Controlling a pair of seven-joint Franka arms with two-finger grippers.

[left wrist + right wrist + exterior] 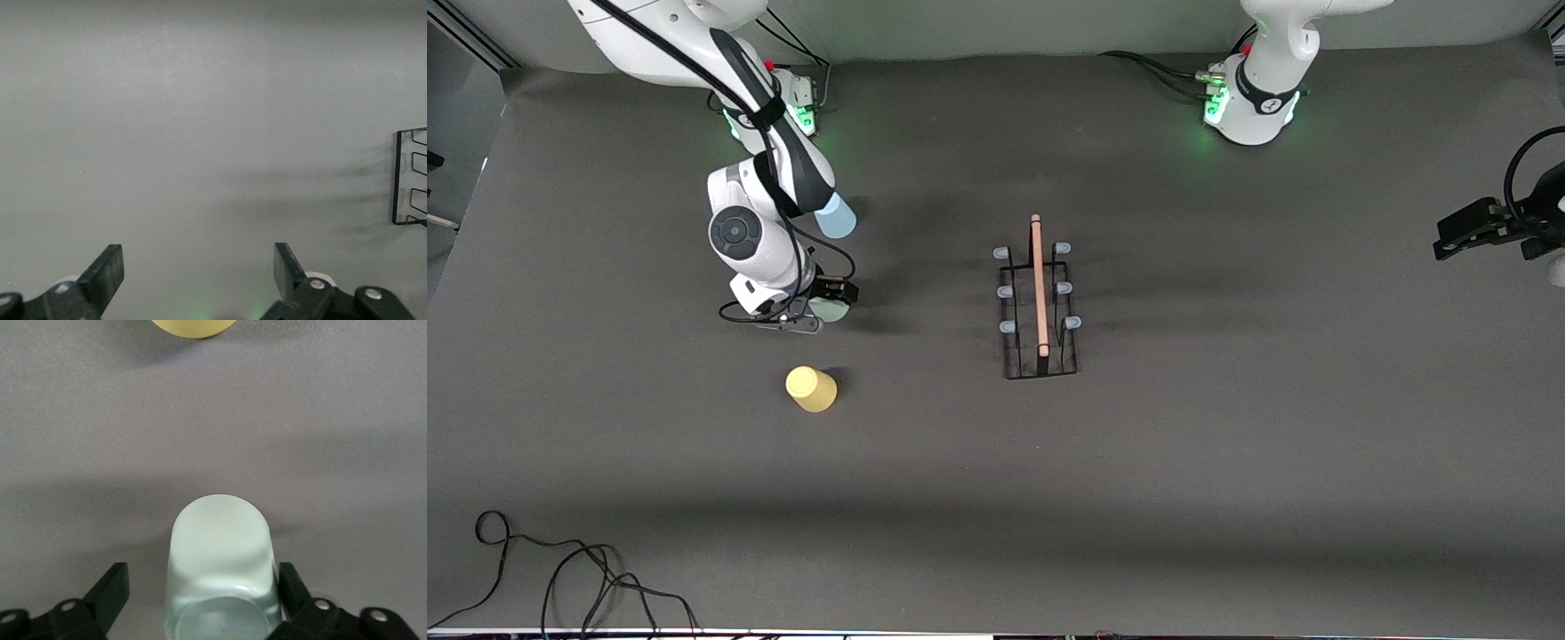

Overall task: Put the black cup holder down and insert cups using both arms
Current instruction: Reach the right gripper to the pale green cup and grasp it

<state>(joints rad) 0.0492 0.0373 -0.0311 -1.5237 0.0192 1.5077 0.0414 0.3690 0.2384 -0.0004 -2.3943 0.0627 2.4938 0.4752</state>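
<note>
1. The black cup holder stands upright in the middle of the table: a thin black wire frame, a light wooden rod along its top, and six pale-capped pegs in two rows of three, one row on each side of the rod. No cup sits on any peg.
2. One end of that wire frame shows at the edge of the left wrist view.
3. The right gripper is down low at the pale grey-green cup, toward the right arm's end of the table.
4. Right wrist view: the cup stands upside down between the fingers. One finger is right at the cup's wall, the other stands off with a clear gap, so the jaws are fairly wide and not clamped on it.
5. The cup is plain, tapered and milky, its flat base facing up.
6. The yellow cup stands upside down too, nearer to the front camera than the grey-green one and well apart from the holder.
7. The light blue cup shows partly past the right arm, farther from the front camera than the grey-green cup.
8. The left gripper waits at the left arm's end of the table, fingers spread wide over bare table, holding nothing.
</note>
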